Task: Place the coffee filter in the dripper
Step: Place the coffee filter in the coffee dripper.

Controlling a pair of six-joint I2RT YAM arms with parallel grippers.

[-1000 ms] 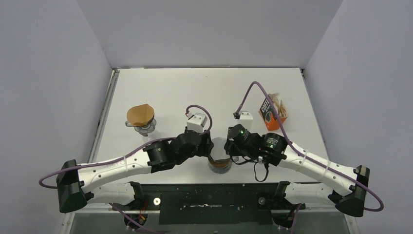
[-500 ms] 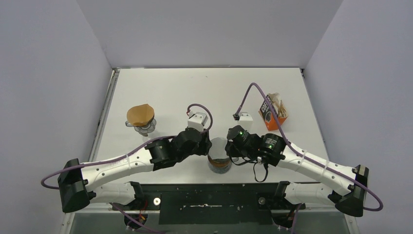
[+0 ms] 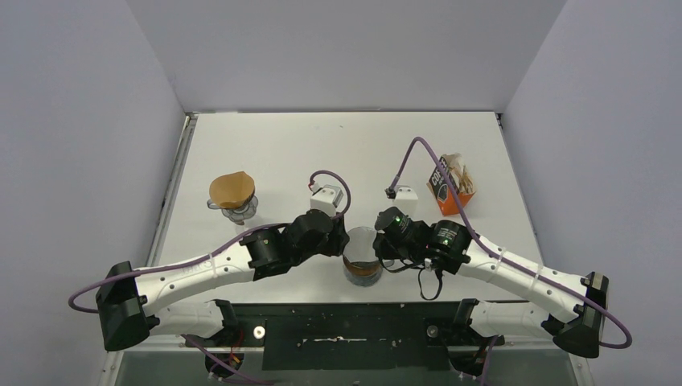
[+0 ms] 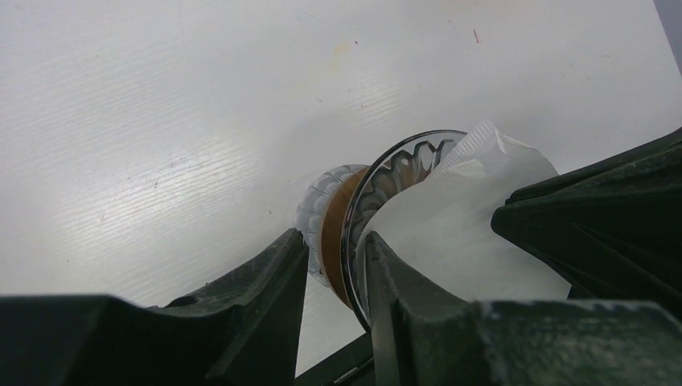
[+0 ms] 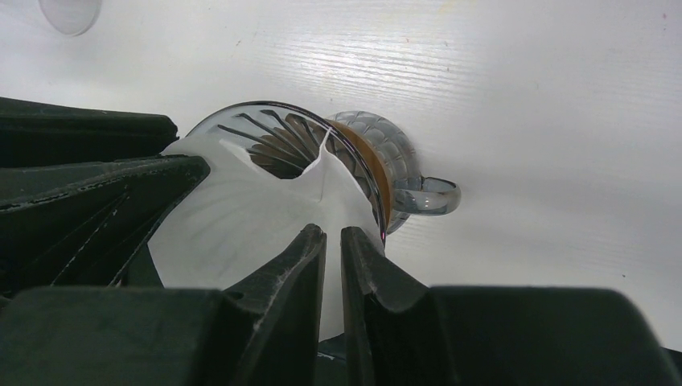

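Observation:
The dripper (image 3: 363, 272), smoky see-through with a brown collar, stands near the table's front edge between both grippers. The white coffee filter (image 3: 360, 241) sits in its mouth. In the left wrist view my left gripper (image 4: 334, 241) is open and straddles the dripper's rim (image 4: 394, 165). One finger is outside by the collar, the other inside against the filter (image 4: 450, 225). In the right wrist view my right gripper (image 5: 334, 233) is shut to a thin slit over the filter (image 5: 241, 217), just inside the dripper's rim (image 5: 366, 161). In the top view the left gripper (image 3: 342, 241) and right gripper (image 3: 378, 241) flank the dripper.
A tan-brown paper cone (image 3: 232, 189) rests on a glass stand at the left of the table. An orange and black packet (image 3: 450, 185) lies at the right. The black front rail (image 3: 346, 322) runs just below the dripper.
The left gripper has edged slightly away from the front rail beside the dripper. More of the white filter shows in its mouth.

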